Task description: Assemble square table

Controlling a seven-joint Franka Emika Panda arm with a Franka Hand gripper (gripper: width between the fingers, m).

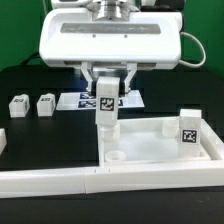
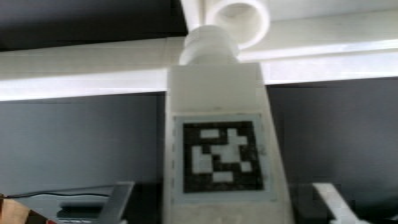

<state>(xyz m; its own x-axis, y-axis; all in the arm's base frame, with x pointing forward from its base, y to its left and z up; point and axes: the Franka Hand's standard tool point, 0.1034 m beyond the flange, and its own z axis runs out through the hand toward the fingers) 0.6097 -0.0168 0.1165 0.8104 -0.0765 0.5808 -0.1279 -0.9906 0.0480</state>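
Tagged leg held over a corner socket, not yet seated.

My gripper (image 1: 106, 92) is clamped on a short white plastic leg block (image 1: 106, 110), upright above the white plastic square tray-like top (image 1: 165, 150), which lies by the table's front edge. The leg's tip looks slightly off the round corner socket (image 2: 231, 12). If I lower it like this, I judge it may catch the rim, tilt in my grip or shove the top.

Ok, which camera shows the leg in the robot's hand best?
The wrist view. The leg fills the picture, its tag is clear, and its far end is close to a round hole. The exterior view shows the leg small, held upright by the hand above the table top.
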